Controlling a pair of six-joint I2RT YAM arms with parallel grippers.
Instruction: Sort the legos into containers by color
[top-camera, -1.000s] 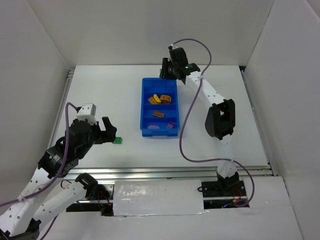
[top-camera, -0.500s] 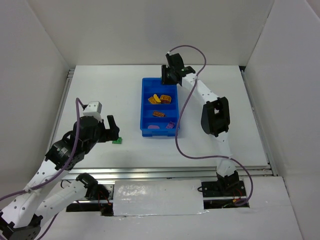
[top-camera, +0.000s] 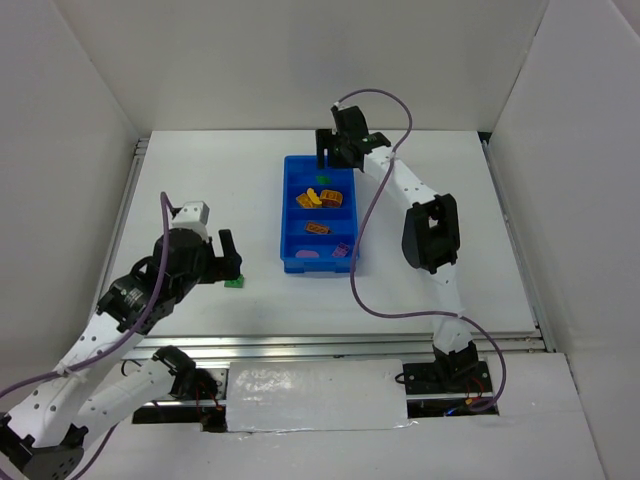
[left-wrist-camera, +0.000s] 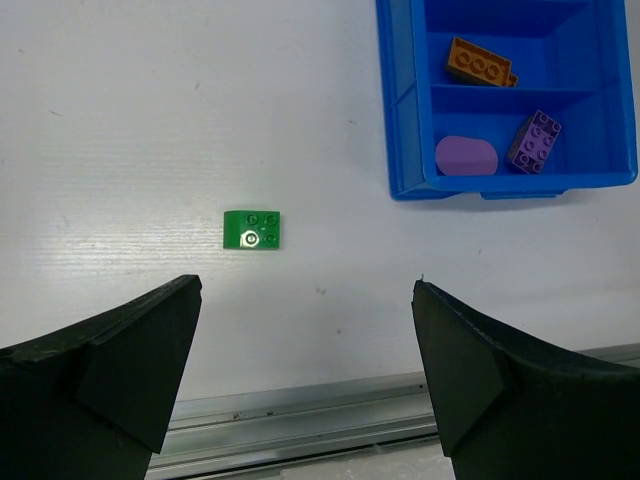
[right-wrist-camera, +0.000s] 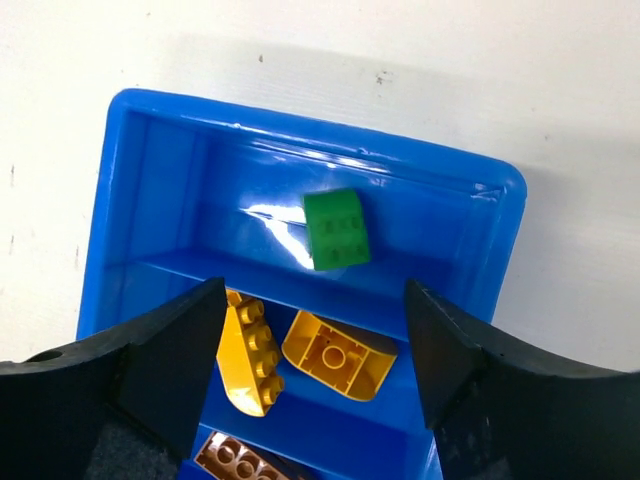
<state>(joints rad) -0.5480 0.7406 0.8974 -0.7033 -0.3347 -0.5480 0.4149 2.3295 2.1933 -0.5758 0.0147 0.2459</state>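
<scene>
A: state of the right gripper (right-wrist-camera: 312, 300)?
B: jaws partly spread, holding nothing. It hangs over the far end of the tray (right-wrist-camera: 110, 250).
A: what's under it?
B: green lego (right-wrist-camera: 337, 229), lying in the far compartment near the divider. It's clear of both fingers.
A: rest of the tray?
B: the next compartment has two yellow legos (right-wrist-camera: 250, 355), side by side. The third has one brown lego (left-wrist-camera: 480, 65), close to the divider on its near side. The nearest has two purple legos (left-wrist-camera: 533, 140), a studded brick and a smooth rounded piece, lying apart from each other.
A: left gripper (left-wrist-camera: 305, 290)?
B: jaws as wide as they go, empty. It hovers over the desk (left-wrist-camera: 120, 120), left of the tray's near end.
A: anything outside the tray?
B: one, a second green lego (left-wrist-camera: 252, 229). It lies flat on the desk, studs up, left of the tray's near corner and apart from it. In the wrist view it sits ahead of the fingers, nearer the left one, with no contact. From the top view the gripper is just beside it.
</scene>
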